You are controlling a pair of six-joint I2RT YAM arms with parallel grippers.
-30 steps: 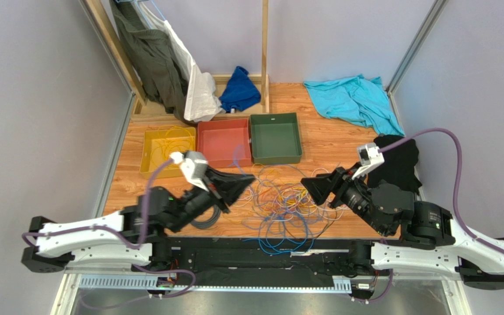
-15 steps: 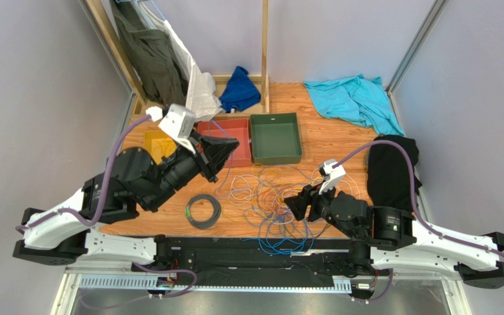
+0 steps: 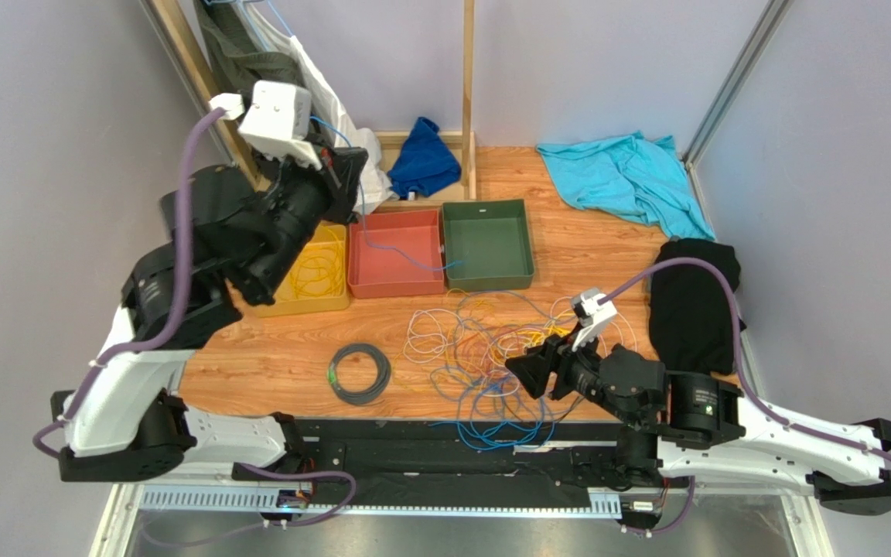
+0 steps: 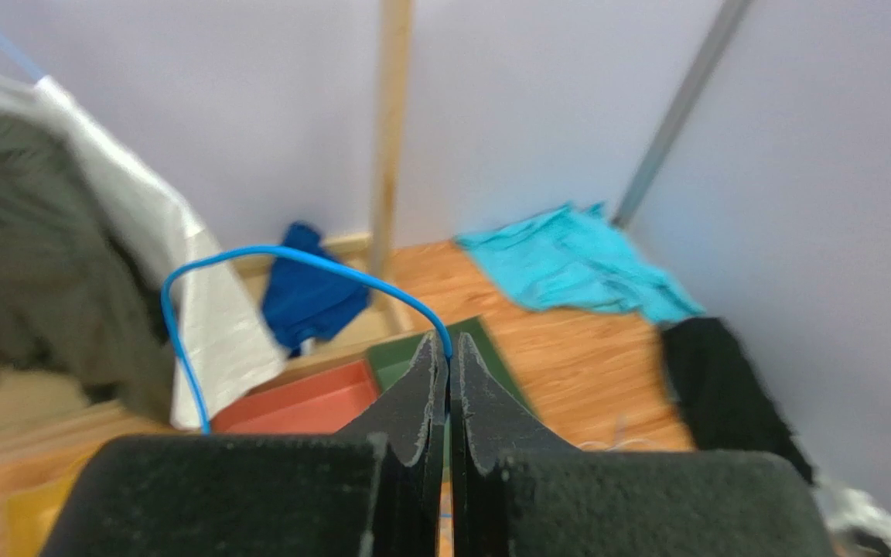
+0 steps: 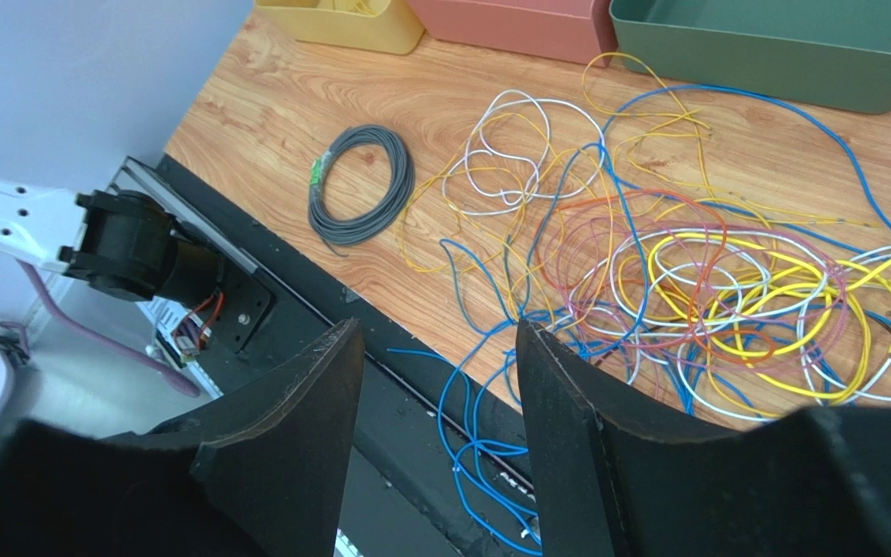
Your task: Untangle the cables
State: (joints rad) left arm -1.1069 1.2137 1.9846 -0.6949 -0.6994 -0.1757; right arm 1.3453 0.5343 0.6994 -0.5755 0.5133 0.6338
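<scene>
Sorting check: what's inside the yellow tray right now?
Thin yellow cables lie in the yellow tray; the left arm covers part of it, hiding anything there.

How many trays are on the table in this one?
3, in a row at the far side: yellow tray, partly behind the left arm; red tray beside it; green tray rightmost. None appears hidden.

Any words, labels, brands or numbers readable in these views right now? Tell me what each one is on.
No text reads clearly in any of the three views.
Green tag on the dark coil: too small to tell whether it carries print.
Pale sticker on the black mount at the table edge: any print is too small to read.
</scene>
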